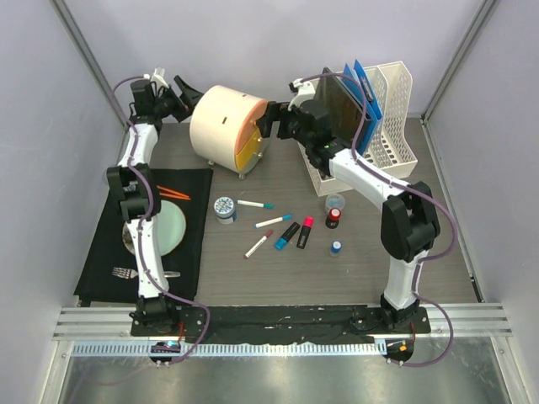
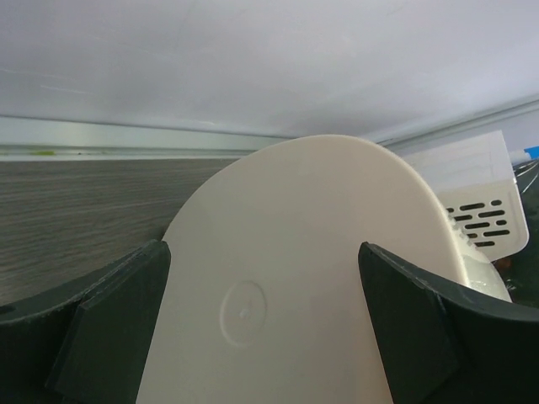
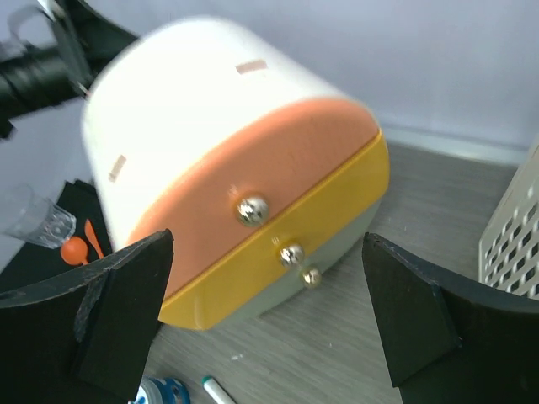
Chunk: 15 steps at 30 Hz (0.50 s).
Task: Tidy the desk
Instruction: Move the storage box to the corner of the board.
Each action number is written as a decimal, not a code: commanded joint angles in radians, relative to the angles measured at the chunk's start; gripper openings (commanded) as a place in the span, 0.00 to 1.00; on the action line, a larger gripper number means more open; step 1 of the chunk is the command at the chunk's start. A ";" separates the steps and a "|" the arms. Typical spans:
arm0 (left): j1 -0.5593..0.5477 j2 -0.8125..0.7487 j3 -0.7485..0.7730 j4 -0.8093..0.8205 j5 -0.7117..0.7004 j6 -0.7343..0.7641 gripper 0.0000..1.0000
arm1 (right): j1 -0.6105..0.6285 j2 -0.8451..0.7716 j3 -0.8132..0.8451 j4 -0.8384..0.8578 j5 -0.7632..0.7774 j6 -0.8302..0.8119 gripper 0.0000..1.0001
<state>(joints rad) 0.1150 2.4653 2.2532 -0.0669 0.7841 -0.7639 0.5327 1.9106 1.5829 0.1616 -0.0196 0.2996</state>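
Your wide-open jaws flank the drawer drum [image 1: 221, 122] on the worktop [image 1: 337, 282]; likely light, rigid, slick, so press both flat ends.

Markers [image 1: 274, 221] lie near a round drawer box [image 1: 223, 124] and file rack [image 1: 396, 135].

White-black arms [image 1: 139, 150], apparently purple cables [image 1: 365, 126]
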 commanded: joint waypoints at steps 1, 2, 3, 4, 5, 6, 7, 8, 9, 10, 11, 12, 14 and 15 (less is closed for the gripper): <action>-0.011 -0.098 -0.040 -0.023 -0.028 0.054 1.00 | -0.002 -0.098 0.049 0.070 0.051 -0.060 1.00; -0.009 -0.117 -0.052 -0.034 -0.051 0.070 1.00 | -0.003 -0.079 0.067 0.056 0.055 -0.072 1.00; -0.009 -0.130 -0.056 -0.059 -0.077 0.104 1.00 | -0.004 -0.067 0.089 0.044 0.063 -0.070 1.00; -0.008 -0.164 -0.063 -0.069 -0.130 0.121 1.00 | -0.005 -0.052 0.150 0.006 0.070 -0.065 1.00; -0.006 -0.184 -0.088 -0.073 -0.166 0.133 1.00 | -0.007 -0.004 0.188 -0.020 0.054 -0.070 1.00; -0.006 -0.206 -0.108 -0.062 -0.195 0.143 1.00 | -0.011 0.020 0.225 -0.043 0.046 -0.071 1.00; -0.005 -0.248 -0.128 -0.054 -0.219 0.158 1.00 | -0.010 0.051 0.305 -0.089 0.044 -0.068 1.00; -0.003 -0.268 -0.162 -0.048 -0.271 0.164 1.00 | -0.014 0.079 0.340 -0.106 0.041 -0.062 0.99; -0.002 -0.291 -0.178 -0.036 -0.292 0.173 1.00 | -0.016 0.125 0.366 -0.111 0.034 -0.050 1.00; -0.002 -0.311 -0.191 -0.034 -0.318 0.193 1.00 | -0.020 0.143 0.412 -0.111 0.032 -0.045 1.00; -0.002 -0.359 -0.222 -0.034 -0.366 0.202 1.00 | -0.022 0.163 0.437 -0.111 0.032 -0.039 1.00; -0.002 -0.382 -0.239 -0.028 -0.391 0.206 1.00 | -0.026 0.210 0.466 -0.123 -0.005 -0.025 1.00; -0.002 -0.469 -0.315 -0.024 -0.458 0.210 1.00 | -0.043 0.266 0.583 -0.151 -0.032 -0.008 0.99; -0.003 -0.501 -0.354 -0.001 -0.479 0.204 1.00 | -0.049 0.316 0.662 -0.190 -0.054 0.005 1.00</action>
<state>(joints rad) 0.1123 2.1555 1.9850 -0.1333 0.4603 -0.6018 0.5095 2.1109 2.0533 0.0650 -0.0101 0.2687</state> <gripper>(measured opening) 0.996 0.996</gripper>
